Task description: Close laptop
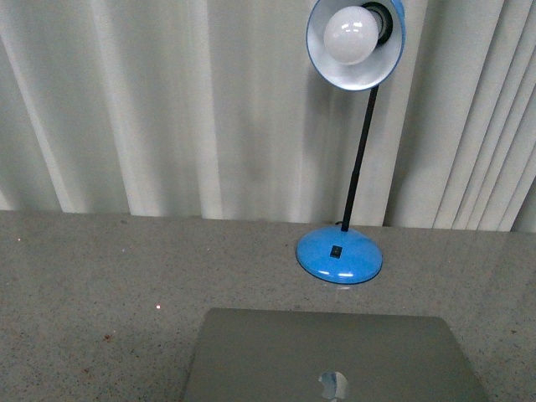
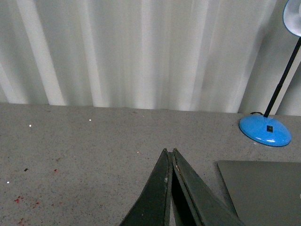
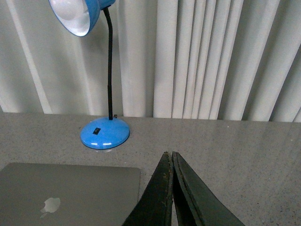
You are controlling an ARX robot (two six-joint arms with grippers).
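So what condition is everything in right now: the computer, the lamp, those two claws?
laptop: lid shows its logo side to the front camera; closed.
blue desk lamp: upright, bulb unlit.
left claw: shut, empty.
right claw: shut, empty.

The laptop (image 1: 335, 356) lies on the grey speckled counter (image 1: 100, 285) with its silver lid facing up and the shiny apple logo (image 1: 333, 385) showing. Just behind it stands a blue desk lamp (image 1: 340, 254), its black stem rising to a blue shade with a white bulb (image 1: 351, 35). Pale pleated curtains (image 1: 167, 109) hang behind the counter.
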